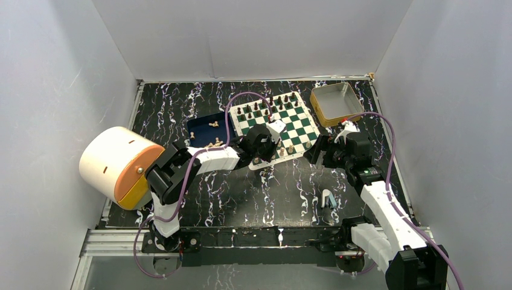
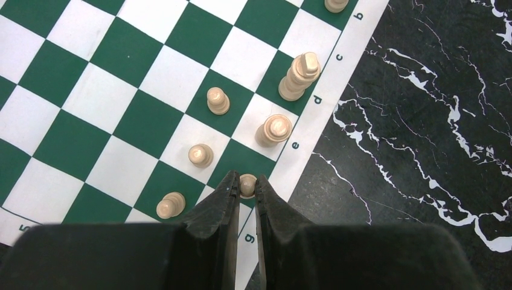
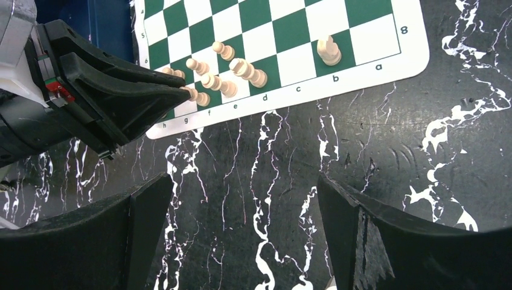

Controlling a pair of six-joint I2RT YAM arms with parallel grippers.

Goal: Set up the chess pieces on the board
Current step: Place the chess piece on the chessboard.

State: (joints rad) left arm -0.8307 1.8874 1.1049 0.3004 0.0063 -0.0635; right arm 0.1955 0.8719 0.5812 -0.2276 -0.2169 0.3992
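From above, the board [image 1: 300,124] lies at the far middle of the table [image 1: 272,193]. Its far rows are filled with dark pieces [image 1: 265,107], but only a few cream chess pieces [image 1: 291,148] stand along the near edge. More cream figures lie in the blue tray [image 1: 199,130] just left of it, so the cream side looks less than half done. The left gripper [image 1: 261,154] is over the board's near-left corner, and the right gripper [image 1: 315,154] is beside its near-right corner.

In the left wrist view the jaws are nearly together, pinching a small cream piece [image 2: 247,184] on the edge row between the letters e and g (whether it rests on the square I cannot tell). Two larger figures stand on d and e, with three pawns [image 2: 200,154] one row in.

In the right wrist view the jaws are spread wide with nothing between them, above bare table near the board. One figure stands on b; a and c are unfilled, so some placements remain
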